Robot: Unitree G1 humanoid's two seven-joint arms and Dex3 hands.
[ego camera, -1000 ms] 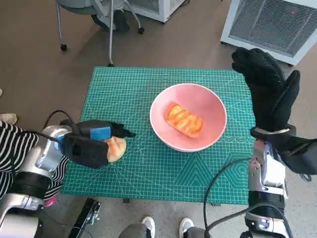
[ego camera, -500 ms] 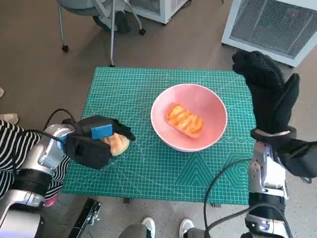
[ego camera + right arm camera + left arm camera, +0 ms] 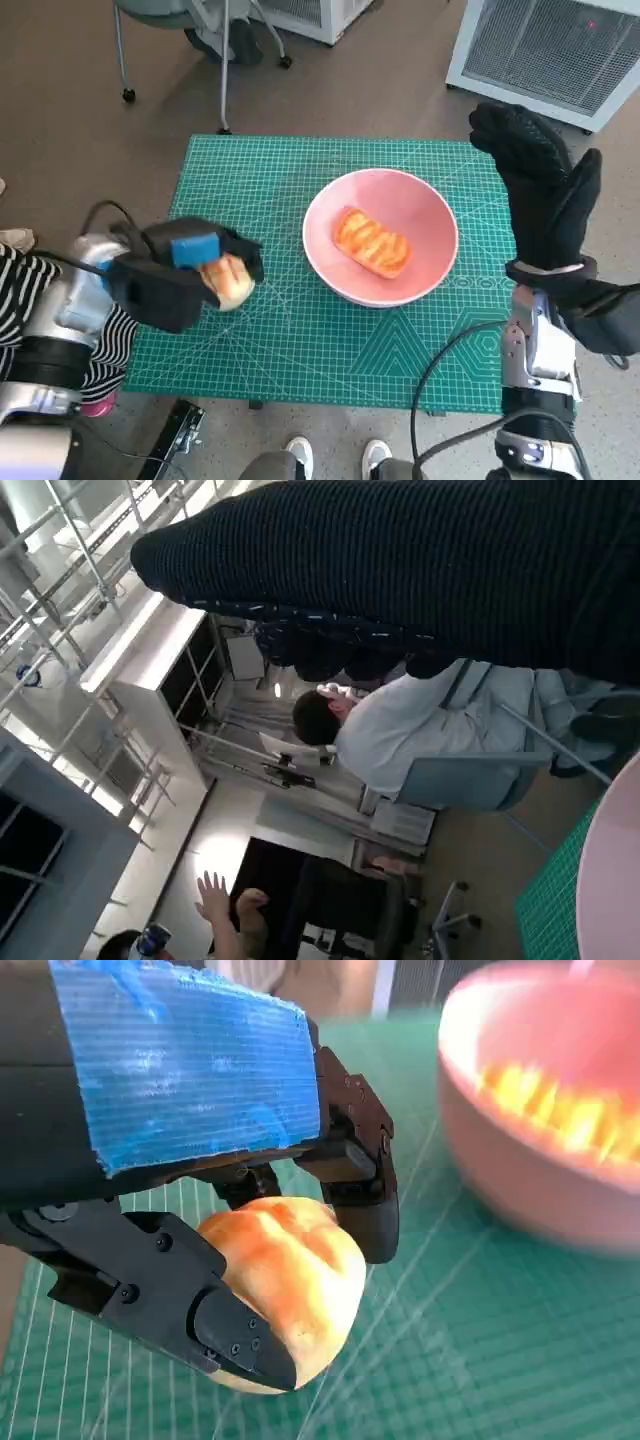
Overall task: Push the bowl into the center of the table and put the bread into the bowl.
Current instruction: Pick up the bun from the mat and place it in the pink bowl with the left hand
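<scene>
**Near the mat's left edge, a roll in the left hand**

From the head view, the left hand [image 3: 178, 275] sat over the left edge of the green cutting mat [image 3: 290, 340] that covered the table, its fingers wrapped around a pale bread roll [image 3: 229, 283]. The pink bowl [image 3: 380, 236] stood a little right of the mat's middle, with a glazed orange piece of bread [image 3: 372, 241] lying inside it. The roll was near the bowl's left rim, not touching it. The right hand [image 3: 540, 190] was raised upright over the mat's right edge, holding nothing, its fingers together and its thumb apart. A white grilled unit [image 3: 550, 50] stood on the floor beyond the far right corner, and chair legs [image 3: 200, 45] showed beyond the far left corner.

From the left wrist view, the black fingers [image 3: 360, 1185] gripped the roll [image 3: 290, 1280] from both sides, with the bowl [image 3: 540, 1160] blurred close beside it.

From the right wrist view, the glove [image 3: 420, 570] filled the top as a dark band, and its fingers hardly showed. A person [image 3: 400, 730] in a light shirt sat in the room behind it.
</scene>
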